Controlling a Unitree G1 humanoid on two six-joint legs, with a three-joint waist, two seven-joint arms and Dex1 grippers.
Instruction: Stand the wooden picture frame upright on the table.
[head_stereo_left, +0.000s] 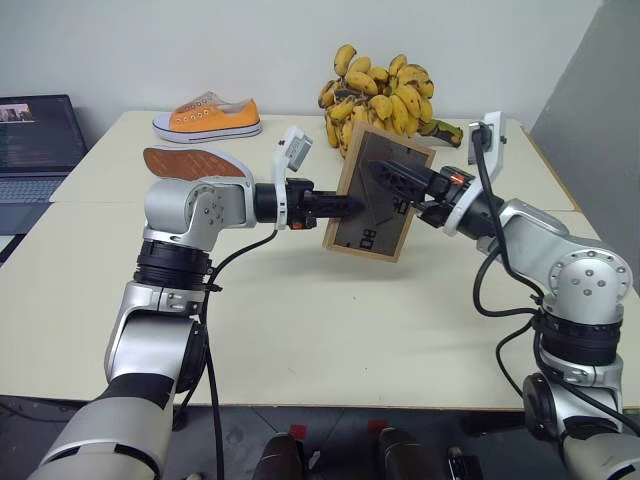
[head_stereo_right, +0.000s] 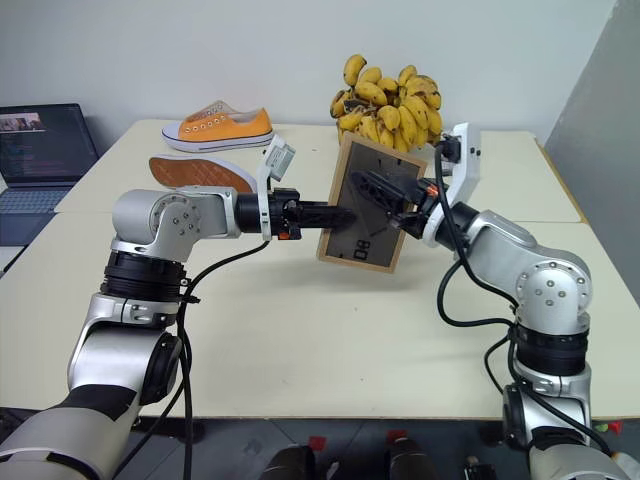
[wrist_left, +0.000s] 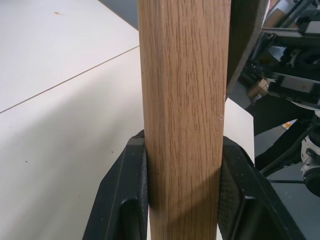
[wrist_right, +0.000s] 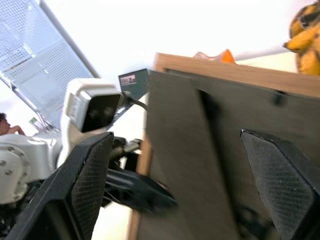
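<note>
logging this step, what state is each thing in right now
small light-wood picture frame: held off the cream table, tilted, dark back toward the camera
left claw: shut on the frame's wooden edge
right claw: open, at the frame's back
orange canvas shoe: upright
second shoe: sole showing
laptop: open, screen lit

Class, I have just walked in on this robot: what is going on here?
The robot holds the wooden picture frame in the air above the table, dark back toward the camera. Its left tool is clamped on the frame's wooden edge. The right tool is open at the frame's back, by the stand. The frame is tilted and not yet set down. Bananas and shoes lie beyond.
</note>
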